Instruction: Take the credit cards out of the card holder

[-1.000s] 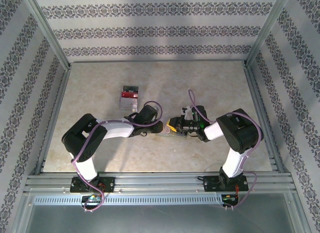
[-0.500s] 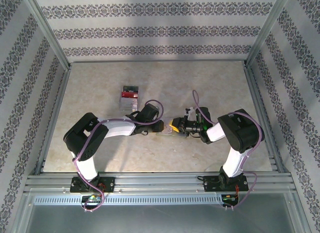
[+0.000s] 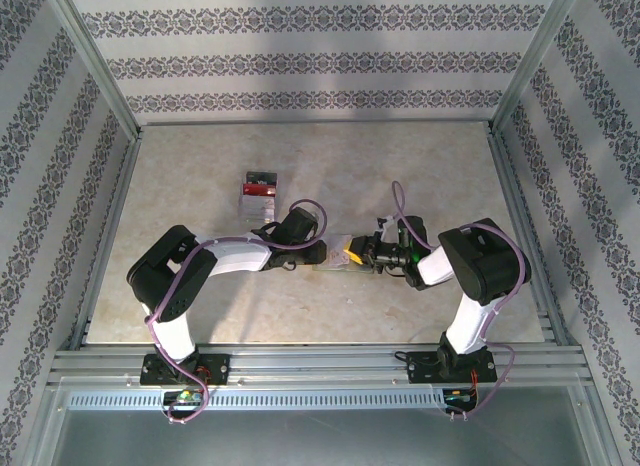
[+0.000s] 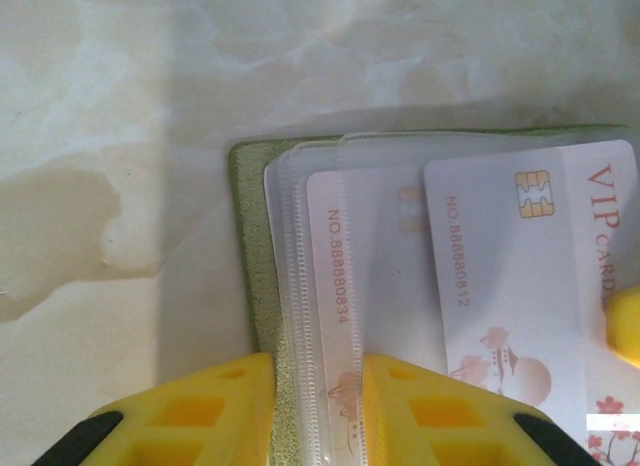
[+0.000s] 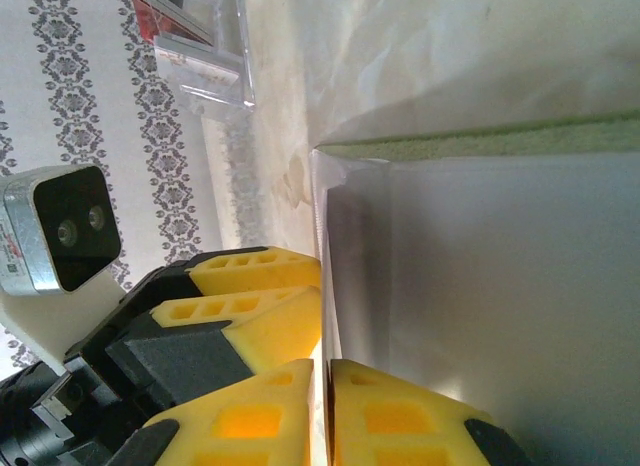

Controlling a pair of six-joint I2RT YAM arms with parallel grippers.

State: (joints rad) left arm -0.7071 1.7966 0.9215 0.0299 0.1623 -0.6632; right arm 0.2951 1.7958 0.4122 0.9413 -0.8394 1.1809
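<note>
Left gripper (image 4: 318, 391), its yellow fingers parted over the near edge of the card holder (image 4: 247, 256), has the olive-green cover and clear plastic sleeves between them. Right gripper (image 5: 320, 391), fingers pressed together with barely a gap, clamps a thin pale sheet. From the left wrist, one of its yellow tips rests on the front card (image 4: 510, 286), a white card with a gold chip and red "VIP" lettering. This is one of two pale credit cards (image 4: 375, 276) sitting in the sleeves, and it lies further out than the one behind. The two grippers meet nose to nose over the holder at mid-table. A red-topped stack of cards (image 3: 260, 194) lies apart on the marbled table (image 3: 200, 156), beyond the left arm.
</note>
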